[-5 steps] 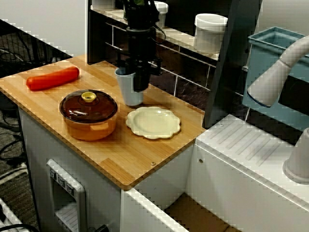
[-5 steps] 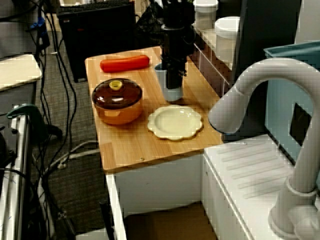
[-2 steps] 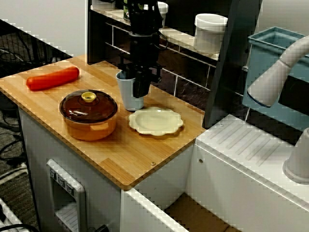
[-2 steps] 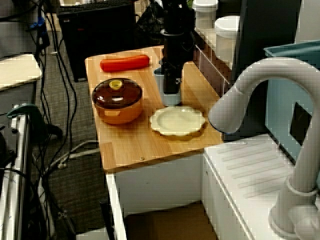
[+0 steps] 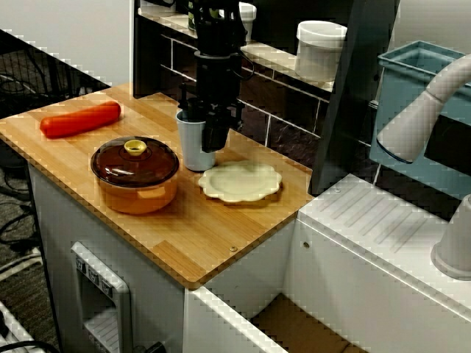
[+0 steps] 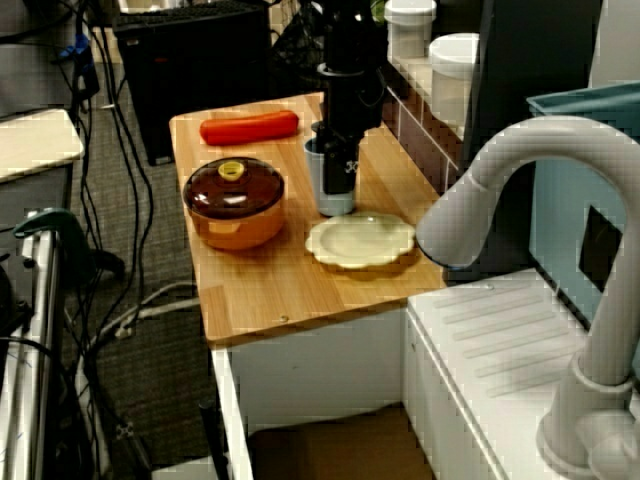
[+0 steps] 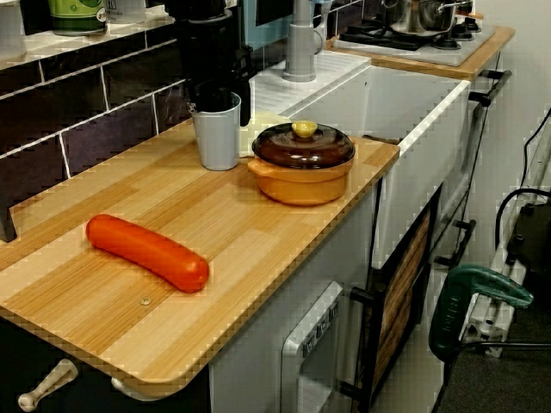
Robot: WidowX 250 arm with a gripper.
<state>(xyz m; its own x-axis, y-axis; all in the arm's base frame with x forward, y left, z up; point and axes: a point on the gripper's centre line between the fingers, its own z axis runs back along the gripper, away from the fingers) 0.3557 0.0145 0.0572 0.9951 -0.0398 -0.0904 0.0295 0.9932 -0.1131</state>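
Seemingly the grey cup (image 5: pixel 190 151) is pinched at its rim wall by the gripper (image 5: pixel 208 140), one finger inside; it is seen at ten o'clock of the scalloped plate (image 5: pixel 241 182); it is judged light, rigid, slippery, best taken by that rim.

In the upper middle of the frame the black gripper (image 5: pixel 211 142) grips the rim of a pale cup (image 5: pixel 190 148), which stands upright between an orange pot (image 5: pixel 135 180) at left and a cream plate (image 5: pixel 241 181).
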